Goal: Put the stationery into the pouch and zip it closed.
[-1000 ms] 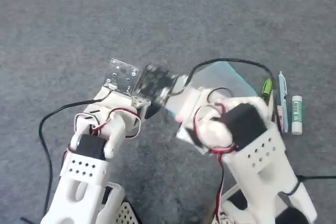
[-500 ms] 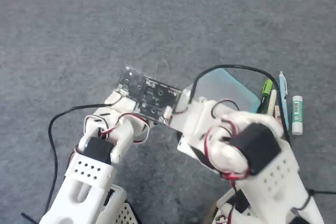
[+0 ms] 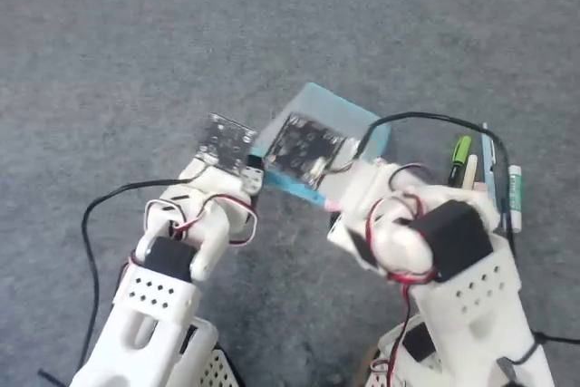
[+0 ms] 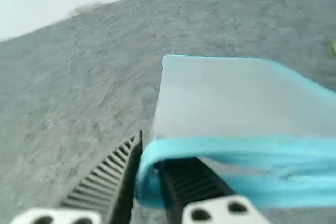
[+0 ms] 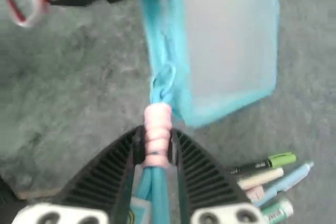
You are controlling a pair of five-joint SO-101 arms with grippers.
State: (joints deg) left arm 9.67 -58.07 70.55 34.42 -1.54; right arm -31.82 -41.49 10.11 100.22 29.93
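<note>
Blue pouch (image 3: 340, 120) in left claw (image 4: 149, 150), right claw (image 5: 156, 134); print on pens (image 3: 462, 156) illegible.

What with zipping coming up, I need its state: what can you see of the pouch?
The pouch is flat, with frosted translucent sides and a light blue border and zip edge. It is held above the grey table between the arms. The left pincer pinches one end of its blue zip edge; the right pincer is shut on the pink pull tab, joined to the zip by a blue loop. Whether the zip is open cannot be told.
</note>
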